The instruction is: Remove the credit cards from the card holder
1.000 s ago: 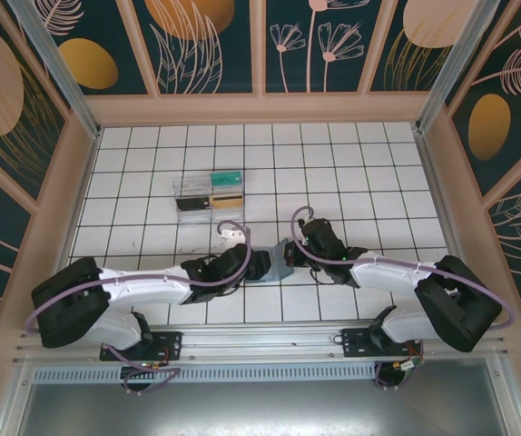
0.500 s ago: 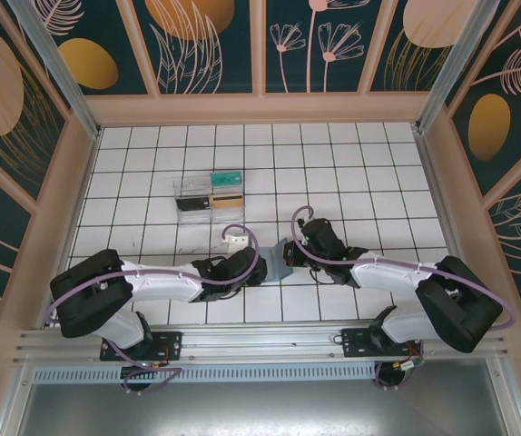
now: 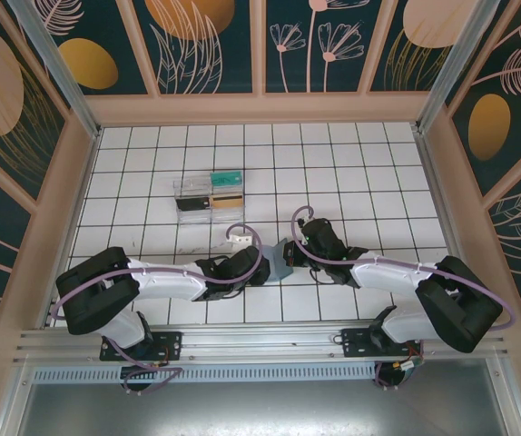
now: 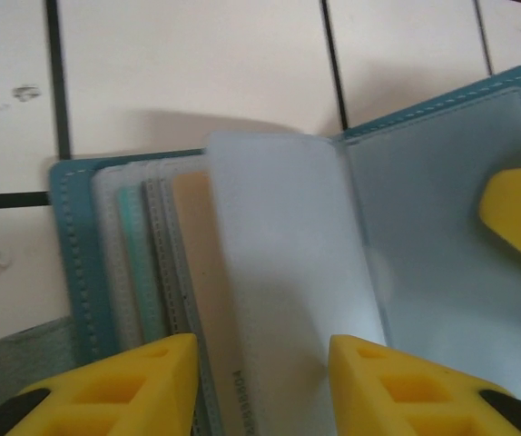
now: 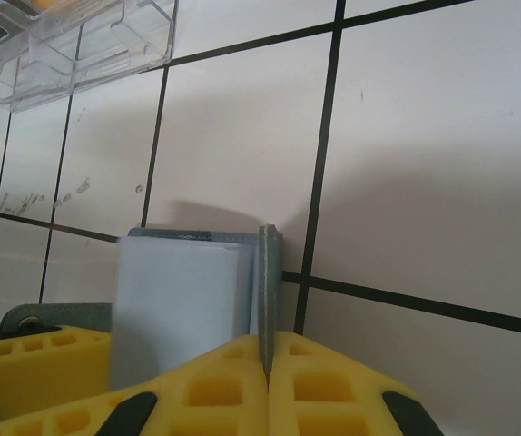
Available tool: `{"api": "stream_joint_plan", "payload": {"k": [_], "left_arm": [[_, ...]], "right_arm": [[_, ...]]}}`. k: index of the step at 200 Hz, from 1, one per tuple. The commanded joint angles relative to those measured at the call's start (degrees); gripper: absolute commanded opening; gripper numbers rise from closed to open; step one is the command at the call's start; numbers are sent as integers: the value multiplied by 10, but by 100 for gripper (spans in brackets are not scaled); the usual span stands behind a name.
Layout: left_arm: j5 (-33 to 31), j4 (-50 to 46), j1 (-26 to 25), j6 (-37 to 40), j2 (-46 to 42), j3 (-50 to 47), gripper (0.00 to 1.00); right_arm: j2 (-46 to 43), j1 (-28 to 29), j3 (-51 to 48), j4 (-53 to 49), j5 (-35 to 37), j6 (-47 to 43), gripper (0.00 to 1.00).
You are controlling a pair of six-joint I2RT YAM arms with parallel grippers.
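The slate-blue card holder (image 3: 280, 258) lies open on the tiles between my two grippers. In the left wrist view, the card holder (image 4: 442, 173) shows frosted sleeves fanned out, with an orange-tan credit card (image 4: 199, 291) and a teal card edge (image 4: 133, 254) tucked inside. My left gripper (image 4: 262, 381) is open, its fingers on either side of a raised sleeve (image 4: 288, 272). My right gripper (image 5: 268, 363) is shut on the upright edge of the holder's cover (image 5: 270, 282). Its yellow fingertip (image 4: 519, 218) rests on the right half of the holder.
A clear plastic box (image 3: 192, 193) stands two tiles beyond the holder, also at the top left of the right wrist view as a box (image 5: 79, 36). A teal card (image 3: 226, 176) and an orange-tan card (image 3: 227, 197) lie in it. Wooden walls border the tiled floor.
My left arm has swung its elbow rightward and its gripper has edged in over the holder, its jaws narrowing a little. The right gripper keeps its hold on the cover.
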Motion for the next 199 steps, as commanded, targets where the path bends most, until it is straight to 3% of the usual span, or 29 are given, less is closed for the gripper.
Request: {"api": "stream_joint_plan", "payload": {"k": [1,37,48,58,163,199], "left_arm": [[36,54,2,23,-7,-2,47],[47,62,2,34,-8,-1,68],[47,59,3,33,-8,-1,88],[47,59,2,33,-9,-1,98],[24,15,2,56,-49,4,99],[2,-17,3,62,-69,8,99]], "right_arm": [[-6,-2,-7,16,-12,3,0],[-5,-2,-7,17,-13,4,0],[-5,-2,-8,17,-12,4,0],[-5,-2,-7,16,-12,4,0],[-12,-6,-5,-3,10,6,0],[-33,-20,-3,-16,14,-2,7]]}}
